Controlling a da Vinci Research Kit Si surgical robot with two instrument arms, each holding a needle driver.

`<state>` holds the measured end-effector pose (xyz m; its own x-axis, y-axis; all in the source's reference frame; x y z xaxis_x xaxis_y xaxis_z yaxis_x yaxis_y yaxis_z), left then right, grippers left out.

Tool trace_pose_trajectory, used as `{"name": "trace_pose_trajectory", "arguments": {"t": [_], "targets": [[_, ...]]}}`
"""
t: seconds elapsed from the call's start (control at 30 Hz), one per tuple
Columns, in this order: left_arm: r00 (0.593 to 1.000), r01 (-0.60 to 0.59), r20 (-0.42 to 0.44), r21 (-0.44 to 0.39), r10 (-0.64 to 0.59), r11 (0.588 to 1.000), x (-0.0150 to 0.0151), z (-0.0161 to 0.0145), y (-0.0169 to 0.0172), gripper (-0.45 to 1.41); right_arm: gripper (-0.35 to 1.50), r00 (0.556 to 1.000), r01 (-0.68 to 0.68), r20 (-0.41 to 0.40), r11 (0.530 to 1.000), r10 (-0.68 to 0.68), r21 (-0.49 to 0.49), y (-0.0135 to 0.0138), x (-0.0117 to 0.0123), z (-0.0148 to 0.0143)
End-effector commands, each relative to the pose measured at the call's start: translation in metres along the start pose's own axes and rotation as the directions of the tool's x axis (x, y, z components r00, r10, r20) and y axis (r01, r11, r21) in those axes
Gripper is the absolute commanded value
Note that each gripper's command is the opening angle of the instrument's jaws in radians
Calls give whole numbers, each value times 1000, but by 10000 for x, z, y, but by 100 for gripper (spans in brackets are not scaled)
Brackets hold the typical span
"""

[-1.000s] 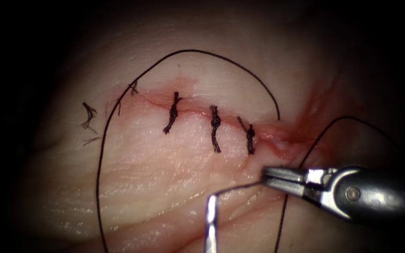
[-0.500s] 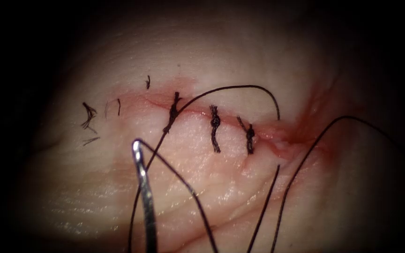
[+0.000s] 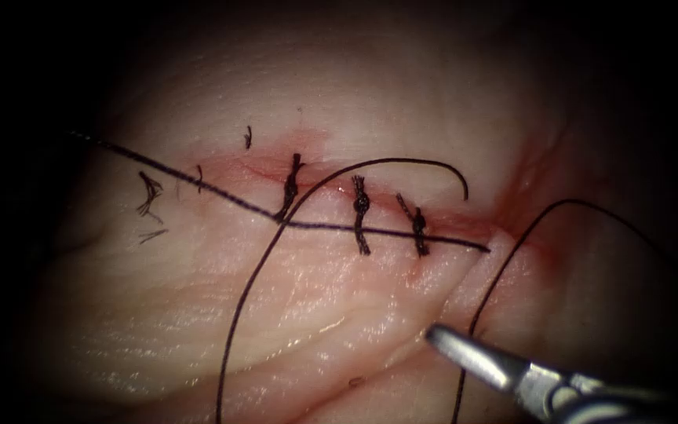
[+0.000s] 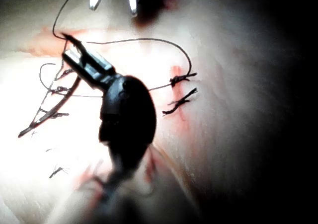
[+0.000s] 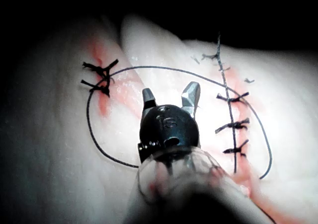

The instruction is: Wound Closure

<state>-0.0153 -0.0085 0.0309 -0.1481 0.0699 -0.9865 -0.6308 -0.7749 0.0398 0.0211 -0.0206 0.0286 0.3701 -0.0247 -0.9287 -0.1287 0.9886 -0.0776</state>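
- The needle is no longer showing over the tissue (image 3: 198,314).
- The thread (image 3: 386,233) is stretching taut across the stitches.
- The right tool (image 3: 453,345) is re-entering, empty.

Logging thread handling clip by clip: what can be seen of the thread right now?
The thread is thin, dark and looks like a single strand. One stretch runs straight and taut from the far left, across the knotted stitches, into the tissue at the cut's right end. A slack arc curves above the cut and drops down. Another loop lies right of the cut. The left tool is shut on the needle; the right tool is open, holding nothing.
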Motion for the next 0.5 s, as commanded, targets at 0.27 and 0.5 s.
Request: {"name": "trace_pose_trajectory", "arguments": {"t": [0.27, 0.5], "targets": [[999, -24, -29, -6, 24, 1000, -10, 17, 19, -45, 130, 993, 61, 108, 996, -55, -60, 32, -48, 16], [999, -28, -35, -15, 27, 999, -12, 19, 23, -45, 125, 985, 64, 163, 995, -51, -72, 48, -87, 30]]}}
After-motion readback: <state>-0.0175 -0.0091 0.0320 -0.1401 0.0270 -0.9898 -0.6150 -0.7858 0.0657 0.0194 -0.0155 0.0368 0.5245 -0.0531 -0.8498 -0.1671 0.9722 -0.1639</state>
